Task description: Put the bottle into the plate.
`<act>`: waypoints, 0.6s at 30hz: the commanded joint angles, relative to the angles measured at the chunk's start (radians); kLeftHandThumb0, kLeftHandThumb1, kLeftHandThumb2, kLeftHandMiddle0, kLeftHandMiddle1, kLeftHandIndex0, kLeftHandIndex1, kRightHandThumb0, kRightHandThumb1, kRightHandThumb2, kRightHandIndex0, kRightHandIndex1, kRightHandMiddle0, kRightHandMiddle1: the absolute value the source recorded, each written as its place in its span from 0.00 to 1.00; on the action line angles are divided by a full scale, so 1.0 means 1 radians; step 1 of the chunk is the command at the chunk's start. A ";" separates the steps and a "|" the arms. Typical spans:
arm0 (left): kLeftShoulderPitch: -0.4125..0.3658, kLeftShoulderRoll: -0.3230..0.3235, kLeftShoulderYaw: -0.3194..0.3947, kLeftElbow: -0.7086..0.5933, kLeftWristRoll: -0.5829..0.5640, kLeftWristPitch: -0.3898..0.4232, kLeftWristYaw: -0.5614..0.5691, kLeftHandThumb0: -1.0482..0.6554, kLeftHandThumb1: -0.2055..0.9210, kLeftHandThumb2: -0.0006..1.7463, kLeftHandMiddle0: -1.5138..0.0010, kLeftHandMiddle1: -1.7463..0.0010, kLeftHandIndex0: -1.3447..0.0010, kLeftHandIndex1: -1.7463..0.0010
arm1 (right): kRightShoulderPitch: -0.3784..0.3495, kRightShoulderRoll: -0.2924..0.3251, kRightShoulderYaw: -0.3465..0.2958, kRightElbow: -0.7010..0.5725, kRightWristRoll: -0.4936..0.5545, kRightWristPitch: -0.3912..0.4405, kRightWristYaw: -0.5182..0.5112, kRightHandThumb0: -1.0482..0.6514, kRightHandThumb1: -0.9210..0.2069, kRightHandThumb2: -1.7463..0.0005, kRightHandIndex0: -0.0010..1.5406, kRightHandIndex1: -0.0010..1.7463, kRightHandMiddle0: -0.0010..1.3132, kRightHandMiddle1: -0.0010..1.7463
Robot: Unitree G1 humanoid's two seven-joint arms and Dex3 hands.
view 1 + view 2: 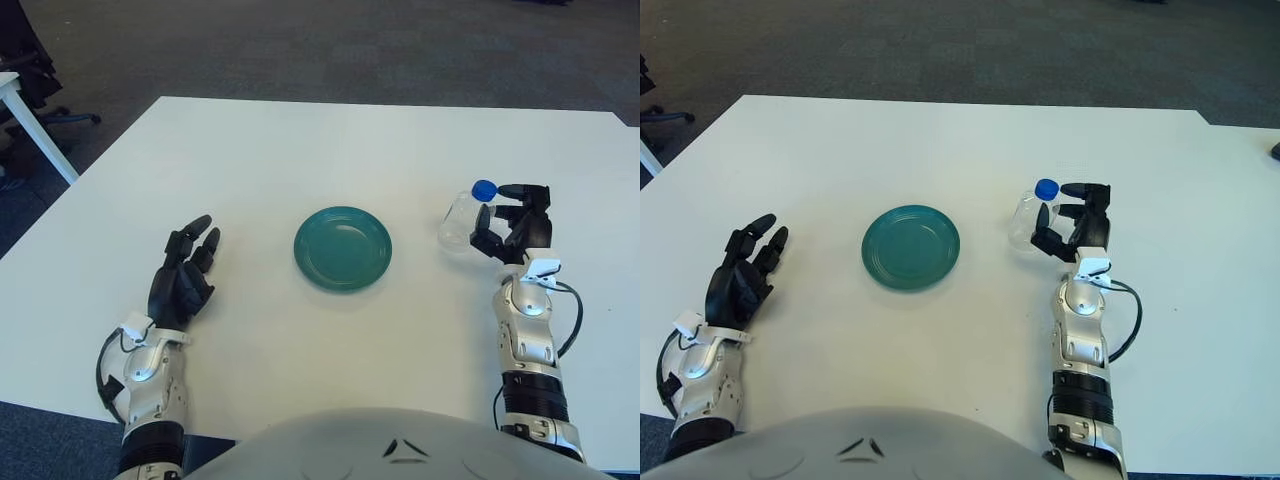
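Observation:
A clear plastic bottle with a blue cap stands on the white table, to the right of the teal plate. The plate has nothing in it. My right hand is up against the bottle's right side. Its fingers reach out by the cap and its thumb sits just below it. The fingers are partly curled but not closed around the bottle. My left hand shows left of the plate, fingers relaxed and holding nothing.
The white table stretches well beyond the plate toward its far edge. Off the table at the far left are a second white table's corner and an office chair on dark carpet.

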 commanded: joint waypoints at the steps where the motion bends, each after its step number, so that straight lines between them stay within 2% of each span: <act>1: 0.029 -0.024 -0.015 0.029 0.006 0.022 0.011 0.09 1.00 0.56 0.81 1.00 1.00 0.58 | 0.005 -0.011 0.016 -0.010 0.000 0.019 0.023 0.53 0.29 0.54 0.41 0.82 0.36 0.91; 2: 0.029 -0.025 -0.016 0.028 0.007 0.022 0.012 0.09 1.00 0.56 0.81 1.00 1.00 0.58 | 0.005 -0.013 0.020 -0.010 0.001 0.021 0.029 0.55 0.24 0.58 0.39 0.81 0.34 0.91; 3: 0.030 -0.025 -0.017 0.027 0.007 0.022 0.013 0.09 1.00 0.56 0.81 1.00 1.00 0.58 | 0.006 -0.021 0.025 -0.010 -0.003 0.024 0.040 0.57 0.16 0.68 0.37 0.78 0.32 0.89; 4: 0.030 -0.025 -0.018 0.026 0.007 0.023 0.014 0.09 1.00 0.56 0.81 1.00 1.00 0.58 | 0.007 -0.026 0.029 -0.011 -0.006 0.027 0.047 0.51 0.10 0.72 0.33 0.67 0.31 0.89; 7: 0.031 -0.025 -0.020 0.023 0.008 0.023 0.017 0.09 1.00 0.56 0.81 1.00 1.00 0.58 | 0.004 -0.047 0.046 -0.003 -0.029 0.035 0.064 0.44 0.03 0.76 0.27 0.50 0.27 0.91; 8: 0.031 -0.025 -0.021 0.023 0.008 0.023 0.017 0.09 1.00 0.56 0.81 1.00 1.00 0.58 | 0.003 -0.054 0.052 0.001 -0.038 0.037 0.070 0.39 0.03 0.77 0.27 0.46 0.23 0.86; 10: 0.032 -0.026 -0.022 0.021 0.009 0.024 0.019 0.09 1.00 0.56 0.81 1.00 1.00 0.58 | 0.002 -0.080 0.065 0.010 -0.061 0.040 0.086 0.26 0.01 0.80 0.26 0.31 0.13 0.70; 15: 0.032 -0.027 -0.026 0.019 0.011 0.023 0.023 0.09 1.00 0.56 0.81 1.00 1.00 0.58 | -0.003 -0.119 0.088 0.018 -0.097 0.073 0.113 0.14 0.00 0.80 0.27 0.11 0.03 0.57; 18: 0.033 -0.028 -0.029 0.018 0.012 0.023 0.026 0.09 1.00 0.56 0.81 1.00 1.00 0.58 | -0.022 -0.139 0.111 0.041 -0.127 0.101 0.123 0.10 0.00 0.79 0.25 0.08 0.01 0.52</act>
